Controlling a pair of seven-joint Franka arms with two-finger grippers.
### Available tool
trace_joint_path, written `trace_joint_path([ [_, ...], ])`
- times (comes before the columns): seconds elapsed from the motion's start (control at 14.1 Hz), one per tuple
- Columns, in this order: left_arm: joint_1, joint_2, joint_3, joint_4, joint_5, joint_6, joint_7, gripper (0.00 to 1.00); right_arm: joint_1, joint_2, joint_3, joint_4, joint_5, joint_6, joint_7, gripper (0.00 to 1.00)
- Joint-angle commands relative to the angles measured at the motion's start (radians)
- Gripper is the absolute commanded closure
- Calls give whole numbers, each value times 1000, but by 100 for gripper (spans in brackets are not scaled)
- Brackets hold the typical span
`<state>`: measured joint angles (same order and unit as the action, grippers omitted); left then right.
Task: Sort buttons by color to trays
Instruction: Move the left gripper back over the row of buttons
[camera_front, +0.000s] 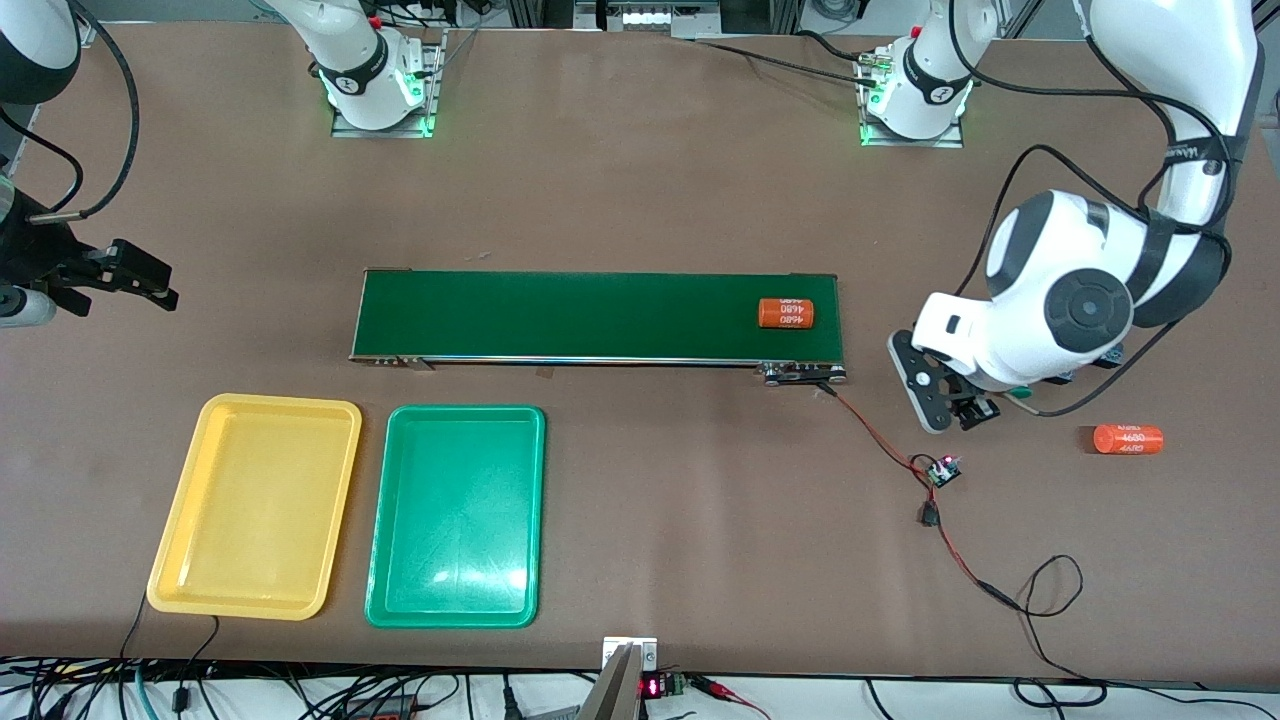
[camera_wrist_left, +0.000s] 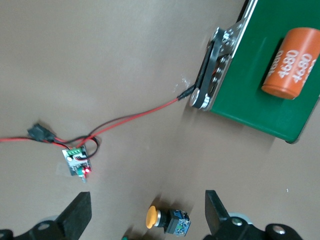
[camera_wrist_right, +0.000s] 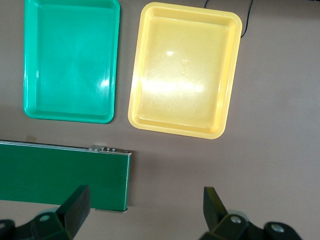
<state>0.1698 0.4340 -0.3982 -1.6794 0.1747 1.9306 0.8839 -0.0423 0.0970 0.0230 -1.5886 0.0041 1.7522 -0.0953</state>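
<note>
Front view shows the yellow tray (camera_front: 254, 506) and green tray (camera_front: 456, 516) empty; sorting hasn't begun. Left gripper (camera_wrist_left: 147, 215), fingers spread, hovers over a yellow button (camera_wrist_left: 167, 220); right gripper (camera_wrist_right: 145, 210) waits, fingers released.

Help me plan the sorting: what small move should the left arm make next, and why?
Probably lower the open left gripper around the yellow-capped button, which lies on its side on the table between the fingers. Both trays are empty; the yellow tray is where it belongs.

An orange cylinder (camera_front: 786, 313) lies on the conveyor belt (camera_front: 560, 315); another (camera_front: 1127, 440) on the table (camera_front: 640, 180).
</note>
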Motion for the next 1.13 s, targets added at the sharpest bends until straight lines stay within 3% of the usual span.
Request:
trace_joint_path([
  [0.0,56,32,-11,1,-18,-43,-49,0,-5,4,3,13,16,1,8,0],
  [0.28,95,28,-13,-32,-30,-104,-308,0,-8,4,3,13,16,1,8,0],
  [0.42,158,34,-13,-40,-98,-76,-329,0,-8,4,3,13,16,1,8,0],
  [0.64,203,35,-11,-62,-104,-45,-344,0,-21,4,3,13,16,9,6,0],
  [1.06,229,34,-11,-112,-104,-39,-578,0,-22,4,3,13,16,12,6,0],
])
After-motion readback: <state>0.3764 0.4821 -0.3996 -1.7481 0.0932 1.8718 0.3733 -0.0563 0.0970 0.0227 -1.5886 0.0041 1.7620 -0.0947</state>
